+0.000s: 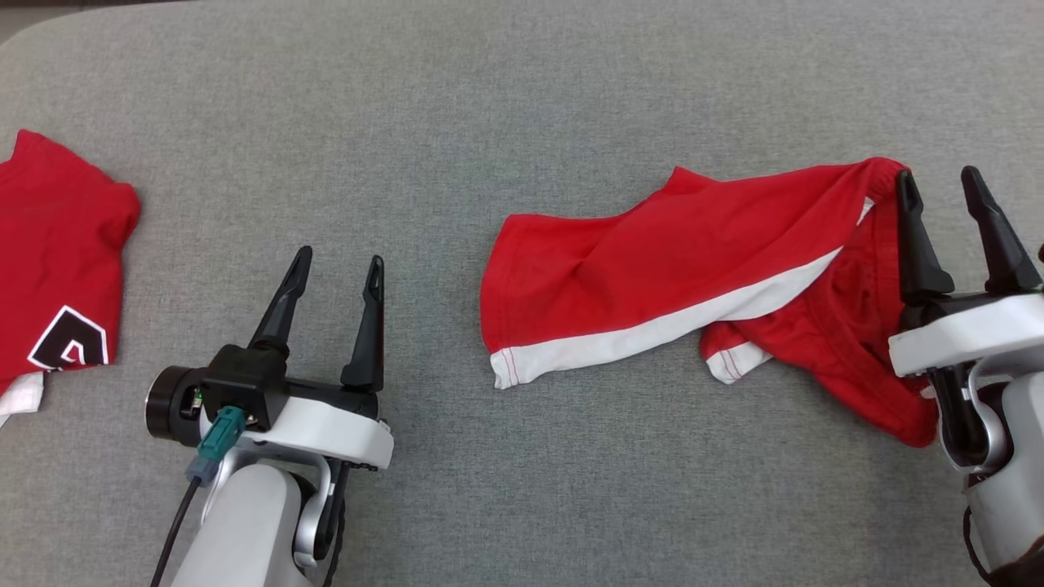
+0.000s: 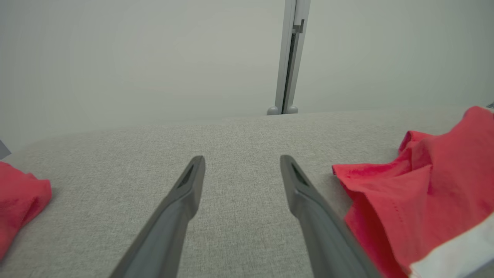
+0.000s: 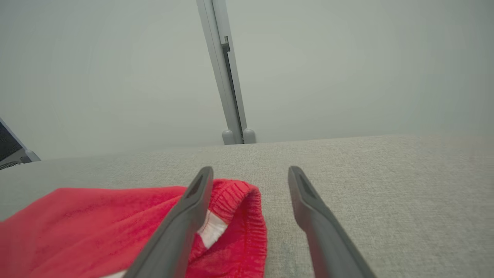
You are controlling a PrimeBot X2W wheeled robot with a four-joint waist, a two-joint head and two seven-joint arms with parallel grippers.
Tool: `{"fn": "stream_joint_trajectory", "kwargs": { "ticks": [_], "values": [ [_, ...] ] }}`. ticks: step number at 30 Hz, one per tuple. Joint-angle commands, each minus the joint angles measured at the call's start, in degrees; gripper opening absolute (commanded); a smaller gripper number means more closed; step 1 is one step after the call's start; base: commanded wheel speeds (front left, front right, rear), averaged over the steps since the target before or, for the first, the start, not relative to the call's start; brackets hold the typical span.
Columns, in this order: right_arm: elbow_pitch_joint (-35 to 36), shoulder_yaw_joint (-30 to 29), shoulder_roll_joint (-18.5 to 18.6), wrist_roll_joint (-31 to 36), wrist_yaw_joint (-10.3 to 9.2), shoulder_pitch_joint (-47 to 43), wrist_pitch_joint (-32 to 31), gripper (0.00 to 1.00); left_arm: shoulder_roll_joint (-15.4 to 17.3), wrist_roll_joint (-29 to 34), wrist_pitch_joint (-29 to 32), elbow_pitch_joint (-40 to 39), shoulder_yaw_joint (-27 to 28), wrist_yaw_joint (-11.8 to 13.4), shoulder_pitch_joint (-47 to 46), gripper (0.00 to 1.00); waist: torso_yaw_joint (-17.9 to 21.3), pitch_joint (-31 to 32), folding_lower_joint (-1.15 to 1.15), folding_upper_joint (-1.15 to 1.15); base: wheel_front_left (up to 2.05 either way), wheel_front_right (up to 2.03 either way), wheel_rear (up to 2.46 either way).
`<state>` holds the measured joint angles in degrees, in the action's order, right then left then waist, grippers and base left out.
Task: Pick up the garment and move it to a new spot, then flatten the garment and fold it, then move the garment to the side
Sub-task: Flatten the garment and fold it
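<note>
Garment rumpled, waistband edge at right jaws; both pairs apart; bare table leftward.

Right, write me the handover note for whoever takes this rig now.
Left tool: open, empty, left of the red shorts.
Right tool: open, holds nothing; one finger at the waistband, at the shorts' right end.
Shorts: rumpled, right of middle on the grey table; another red garment lies far left.
Done: possibly the first move; cannot tell.
Left: flatten, fold, move aside.
</note>
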<state>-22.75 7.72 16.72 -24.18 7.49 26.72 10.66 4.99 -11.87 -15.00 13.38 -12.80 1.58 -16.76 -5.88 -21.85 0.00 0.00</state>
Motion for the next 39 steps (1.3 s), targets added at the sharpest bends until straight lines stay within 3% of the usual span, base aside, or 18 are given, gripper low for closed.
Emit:
{"fn": "stream_joint_trajectory", "kwargs": {
  "ticks": [1, 7, 18, 30, 34, 39],
  "values": [
    [1.1, -0.6, 0.0, 1.1, 0.0, -1.2, 1.0, 1.0, 0.4, 0.5, -0.2, -0.2, 0.4, 0.0, 0.2, 1.0, 0.5, 0.6, 0.0, 0.0, 0.0, 0.0, 0.0],
    [7.9, -3.0, -1.8, 6.1, 0.0, -6.3, 2.1, 1.0, 0.9, 0.8, -0.2, -0.2, 1.5, 0.2, 1.6, 1.0, 1.6, 3.5, 0.0, 0.0, 0.0, 0.0, 0.0],
    [19.2, -3.5, -5.6, 10.3, 0.0, -20.0, -2.9, 1.0, 1.6, 0.9, -0.1, 0.6, 1.8, 0.4, 6.1, 1.0, 3.1, 9.1, 0.0, 0.0, 0.0, 0.0, 0.0],
    [23.0, -5.9, -8.1, 10.1, 0.0, -24.1, -5.3, 1.0, 2.2, 0.4, 0.2, 0.4, 1.1, 0.8, 7.8, 1.0, 3.8, 10.6, 0.0, 0.0, 0.0, 0.0, 0.0],
    [23.1, -5.9, -8.2, 10.1, 0.0, -24.0, -5.6, 1.0, 2.1, 0.8, 1.0, 0.8, -0.7, -0.5, 7.2, 1.0, 4.0, 10.5, 0.0, 0.0, 0.0, 0.0, 0.0],
    [22.8, -4.6, -8.5, 9.5, 0.0, -23.0, -5.7, 1.0, 0.7, 0.0, 4.3, 3.1, -5.3, -4.0, 6.3, 1.0, 4.7, 9.4, 0.0, 0.0, 0.0, 0.0, 0.0]
  ]
}}
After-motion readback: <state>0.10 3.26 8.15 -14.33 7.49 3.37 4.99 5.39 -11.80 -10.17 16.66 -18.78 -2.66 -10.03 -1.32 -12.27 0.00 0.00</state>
